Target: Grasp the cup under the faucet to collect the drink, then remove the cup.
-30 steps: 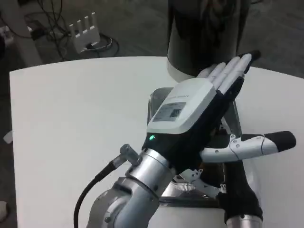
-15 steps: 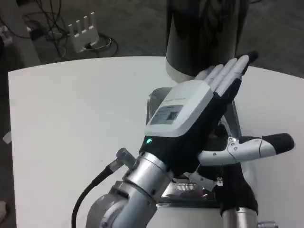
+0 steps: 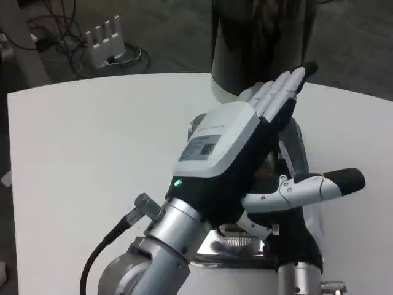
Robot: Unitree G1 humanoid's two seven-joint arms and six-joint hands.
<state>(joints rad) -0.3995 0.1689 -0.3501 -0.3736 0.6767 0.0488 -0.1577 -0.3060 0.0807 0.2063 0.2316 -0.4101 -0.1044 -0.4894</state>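
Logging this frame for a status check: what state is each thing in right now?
left hand: fingers straight and together, thumb out to the side, holding nothing, above the tray.
right hand: mostly hidden under the left; grip cannot be told.
metal tray: flat on the white table, largely covered by the left hand.
dark dispenser: upright at the table's far edge.

Matt white table (image 3: pixel 80 141), glossy dispenser (image 3: pixel 258 37)

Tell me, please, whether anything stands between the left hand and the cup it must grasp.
I cannot tell. The left hand, fingers stretched out toward the dark cylindrical dispenser, covers most of the silver metal tray before it, hiding whatever stands there.
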